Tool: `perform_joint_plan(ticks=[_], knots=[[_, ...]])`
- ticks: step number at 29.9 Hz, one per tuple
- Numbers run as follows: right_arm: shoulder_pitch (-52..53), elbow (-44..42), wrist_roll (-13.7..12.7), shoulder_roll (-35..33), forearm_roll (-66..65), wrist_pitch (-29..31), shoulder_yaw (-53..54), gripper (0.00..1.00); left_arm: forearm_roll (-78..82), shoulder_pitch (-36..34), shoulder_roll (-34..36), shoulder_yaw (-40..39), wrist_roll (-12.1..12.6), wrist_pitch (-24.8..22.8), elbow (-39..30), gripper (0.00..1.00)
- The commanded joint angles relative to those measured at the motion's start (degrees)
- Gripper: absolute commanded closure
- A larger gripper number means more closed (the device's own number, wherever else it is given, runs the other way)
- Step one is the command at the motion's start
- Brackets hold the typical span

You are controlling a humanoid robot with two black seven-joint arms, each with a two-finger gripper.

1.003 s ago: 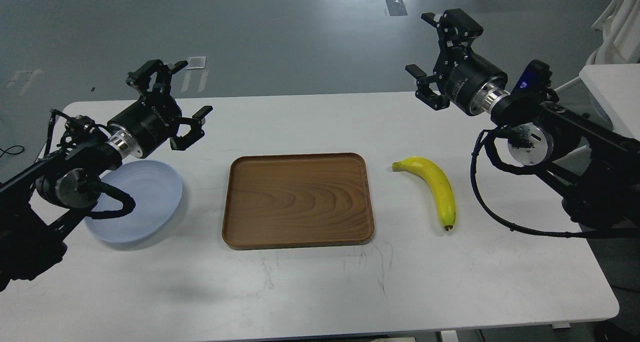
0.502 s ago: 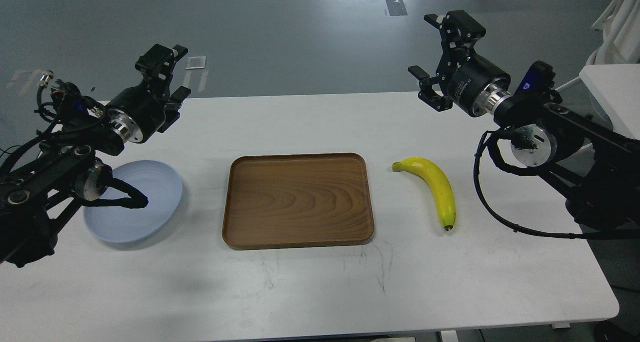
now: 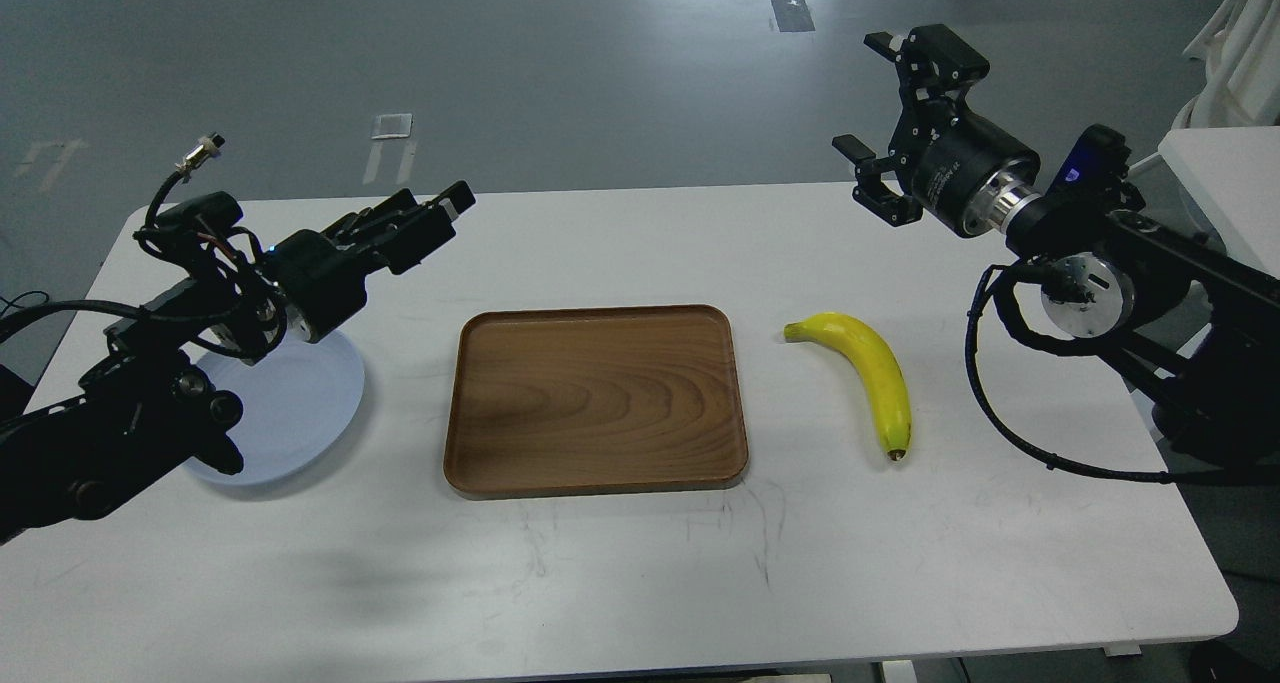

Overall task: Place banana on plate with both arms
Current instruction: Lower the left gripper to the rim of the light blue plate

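Observation:
The yellow banana (image 3: 872, 373) lies on the white table (image 3: 640, 563) right of centre, its dark tip toward me. The pale grey-blue plate (image 3: 305, 403) sits at the left, partly hidden under my left arm. My left gripper (image 3: 435, 215) hovers above the table just beyond the plate, pointing right and away toward the table's far edge; it is turned side-on, so its fingers overlap. My right gripper (image 3: 872, 98) is open and empty, raised high above the table's far edge, behind and above the banana.
A rectangular brown wooden tray (image 3: 595, 463) lies empty in the middle of the table, between plate and banana. A second white table edge (image 3: 1220, 173) stands at the far right. Grey floor lies beyond the table.
My left arm has rolled and swung right, so its gripper now lies side-on, pointing right and away toward the table's far edge. My right gripper has drifted slightly right. Banana, plate and tray have not moved.

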Motion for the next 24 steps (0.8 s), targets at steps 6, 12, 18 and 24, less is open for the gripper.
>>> perform_joint_plan(ticks=[6, 12, 18, 24], knots=[[-0.1, 0.4, 0.1, -1.3, 0.0, 0.0, 0.1, 0.00, 2.9, 0.1, 3.5, 1.6, 3.5, 0.0, 3.8, 0.02], [0.1, 0.4, 0.1, -1.3, 0.0, 0.0, 0.1, 0.00, 1.7, 1.1, 9.9, 3.8, 7.5, 1.6, 4.2, 0.02], [0.4, 0.4, 0.1, -1.4, 0.0, 0.0, 0.1, 0.00, -0.8, 4.0, 13.6, 4.3, 7.2, 10.8, 3.8, 0.02], [0.1, 0.4, 0.1, -2.5, -0.1, 0.0, 0.1, 0.00, -1.6, 4.0, 14.9, 4.7, 2.2, 1.6, 4.3, 0.02]])
